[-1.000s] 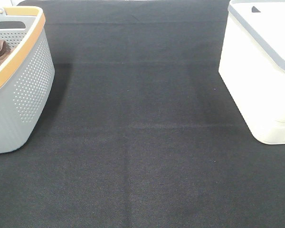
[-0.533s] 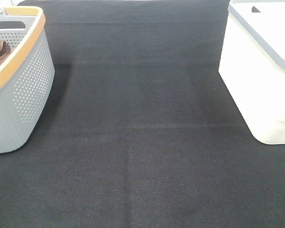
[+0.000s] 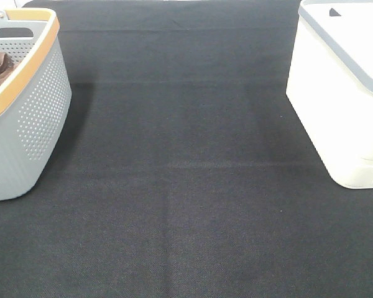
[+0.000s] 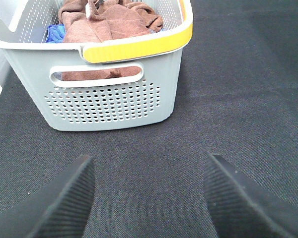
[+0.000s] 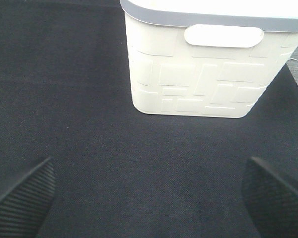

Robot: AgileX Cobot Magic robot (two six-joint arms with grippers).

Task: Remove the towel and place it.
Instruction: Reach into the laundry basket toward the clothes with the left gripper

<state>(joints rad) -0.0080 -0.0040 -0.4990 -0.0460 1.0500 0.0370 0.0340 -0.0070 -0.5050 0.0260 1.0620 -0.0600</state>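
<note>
Left pincer [image 4: 149, 166]: we see its two dark ribbed fingers partly open over the desk [image 4: 238, 99], with nothing between them.
Right pincer [image 5: 150, 163]: it is spread wider than the left and is empty, one finger at each side of its picture.
Grey basket [image 4: 109, 104]: it stands on the desk ahead of the left pincer and apart from it, with a perforated wall, a handle slot and a yellow rim band.
Towel [image 4: 109, 20]: reddish-brown and bunched inside the grey basket, rising above the rim. We cannot tell whether the heap is one cloth or two.
Blue cloth [image 4: 54, 32]: a scrap beside the towel, against the basket wall.
White bin [image 5: 198, 74]: it stands ahead of the right pincer, with a grey rim and its handle recess facing the pincer.
Change: in the high view we find nothing shifted from a second ago.
Views: the high view shows neither pincer and only a corner of the towel. The blue cloth appears in the left wrist view alone.
</note>
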